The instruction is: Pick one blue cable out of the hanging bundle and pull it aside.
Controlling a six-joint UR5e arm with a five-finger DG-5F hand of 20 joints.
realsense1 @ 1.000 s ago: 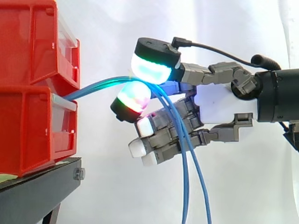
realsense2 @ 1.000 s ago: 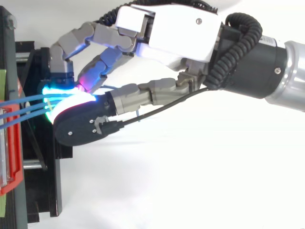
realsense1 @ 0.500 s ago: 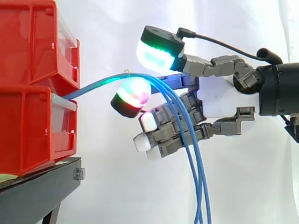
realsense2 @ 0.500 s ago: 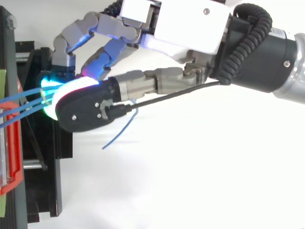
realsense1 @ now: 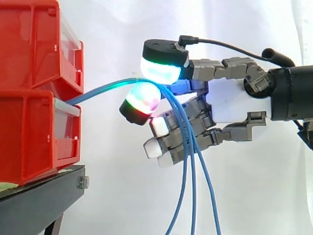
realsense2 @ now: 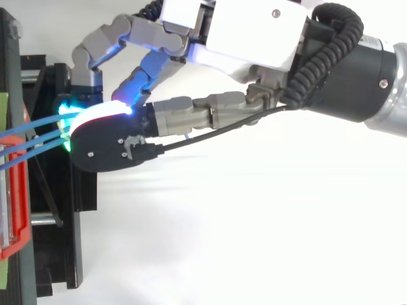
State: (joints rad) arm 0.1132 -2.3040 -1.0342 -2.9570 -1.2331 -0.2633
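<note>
Hand [realsense1: 234, 105] seemingly pinches 3 thin, smooth blue cables [realsense1: 98, 90] between rounded glowing pads [realsense1: 159, 71].

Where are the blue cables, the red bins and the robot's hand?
blue cables [realsense1: 98, 90]: side view, the arch between bin and hand.
red bins [realsense1: 29, 49]: side view, upper bin's side wall.
hand [realsense1: 227, 105]: side view, its white palm.

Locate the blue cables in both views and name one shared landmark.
Side view: blue cables arch from the red bins at left, pinched in the hand, hanging to the bottom edge.
Top view: strands cross the left edge, ending under the hand.
Shared landmark: red bins.
</note>
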